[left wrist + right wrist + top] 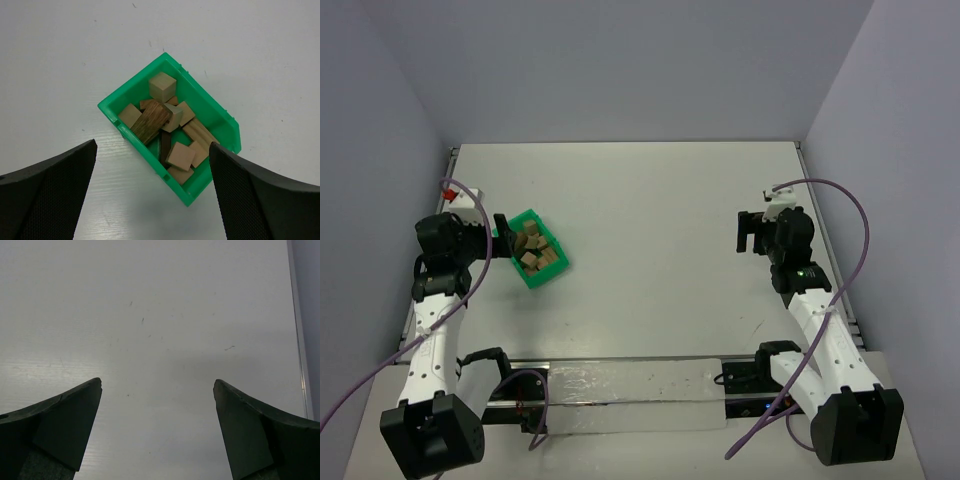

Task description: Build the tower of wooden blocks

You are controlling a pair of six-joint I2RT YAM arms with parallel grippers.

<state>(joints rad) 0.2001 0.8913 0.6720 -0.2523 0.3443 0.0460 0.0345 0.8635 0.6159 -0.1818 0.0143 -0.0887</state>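
Evidently no tower stands yet: the wood blocks (180,156) all lie loose in a small green bin (212,107) at the left of the tabletop (660,220), so I judge the task to be at its opening step, the first pick.

- **Left arm:** the left fingers (50,190) are spread wide, hold nothing, and hang well above the table, by the left edge of the bin, framing it on either side in the wrist view.
- **Right arm:** the right fingers (50,430) are likewise spread and hold nothing, over the tabletop at the right, well apart from the bin.
- **Next move (my judgement):** I would lower the left fingers onto the light tan cube (162,87), which sits uppermost at the far end. The dark brown block (150,122) leans tilted across its neighbours and would be harder to grasp squarely.
- **Writing:** I can read no brand, label or lettering on the bin, the blocks or the arms.
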